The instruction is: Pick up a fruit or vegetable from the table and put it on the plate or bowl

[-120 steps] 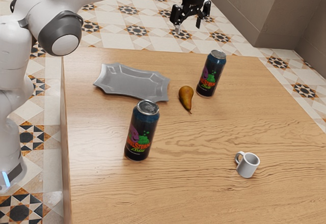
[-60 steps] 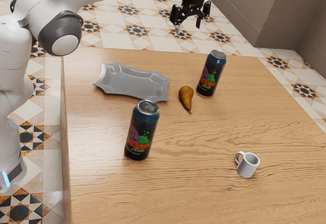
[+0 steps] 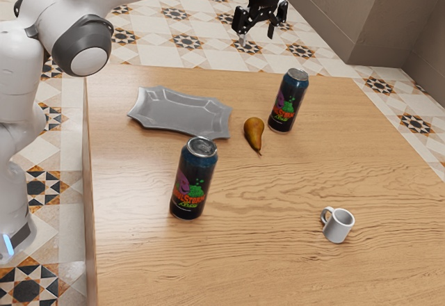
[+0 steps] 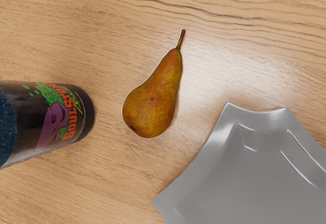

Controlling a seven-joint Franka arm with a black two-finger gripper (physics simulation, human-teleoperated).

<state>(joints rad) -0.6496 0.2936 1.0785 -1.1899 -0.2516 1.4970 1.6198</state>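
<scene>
Plainly, the exterior view takes in the whole tabletop [image 3: 292, 188]: a grey plate [image 3: 179, 111], a near can [image 3: 193, 179], a far can [image 3: 288, 101], a white mug [image 3: 338, 224] standing well apart toward the near edge, and the pear [image 3: 254, 132] lying between the plate and the far can. It also shows the tool [image 3: 256, 29], high above the far edge of the tabletop with patterned floor tiles behind it.

The wrist view looks straight down on the pear [image 4: 153, 96] and adds what the side camera cannot resolve: its thin stem, the golden-brown skin with a redder flush along one flank, and the dark dimple at its fat end. There the far can [image 4: 43, 119] stands just beside the fat end on one side, and a corner of the plate [image 4: 254, 178] lies close on the other; the pear touches neither.

The tool's fingers are spread wide apart. Nothing sits between them and they touch nothing, so the tool is released and empty, well above the pear.

The pear lies on its side on bare wood. Its long axis runs from the far side of the tabletop toward the near edge, tilted slightly toward the exterior view's right. The fat end faces the far side and the stem points toward the near edge.
</scene>
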